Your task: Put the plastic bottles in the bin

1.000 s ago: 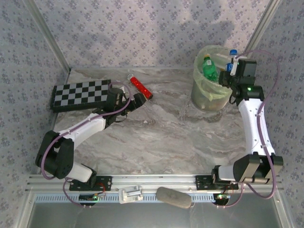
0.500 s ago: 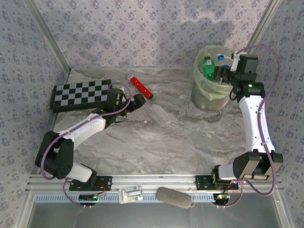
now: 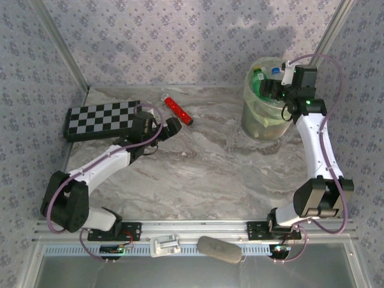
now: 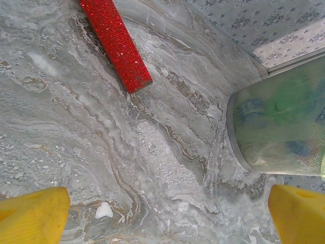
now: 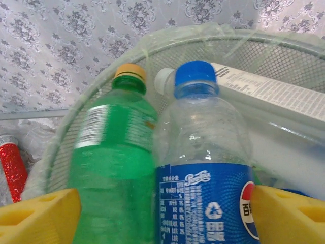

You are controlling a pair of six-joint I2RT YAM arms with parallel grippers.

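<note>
1. From the top: the bin (image 3: 251, 117) sits at 1 o'clock, with plastic bottles (image 3: 260, 78) standing in it. The right gripper (image 3: 268, 90) is over its rim. The left gripper (image 3: 173, 126) is at 10 o'clock, near a red tube (image 3: 178, 111).
2. Left wrist: the left gripper is open wide and holds nothing. The bin is at 3 o'clock.
3. Right wrist: the right gripper is open wide. A green bottle (image 5: 114, 162) and a blue-label bottle (image 5: 203, 152) stand between its fingers (image 5: 40, 213), inside the bin.

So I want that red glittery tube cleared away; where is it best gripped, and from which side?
Probably mid-length on the red glittery cylindrical tube, from above, closing across its narrow width. It lies flat on the marble table with bare surface either side; the open left hand sits nearest.
</note>
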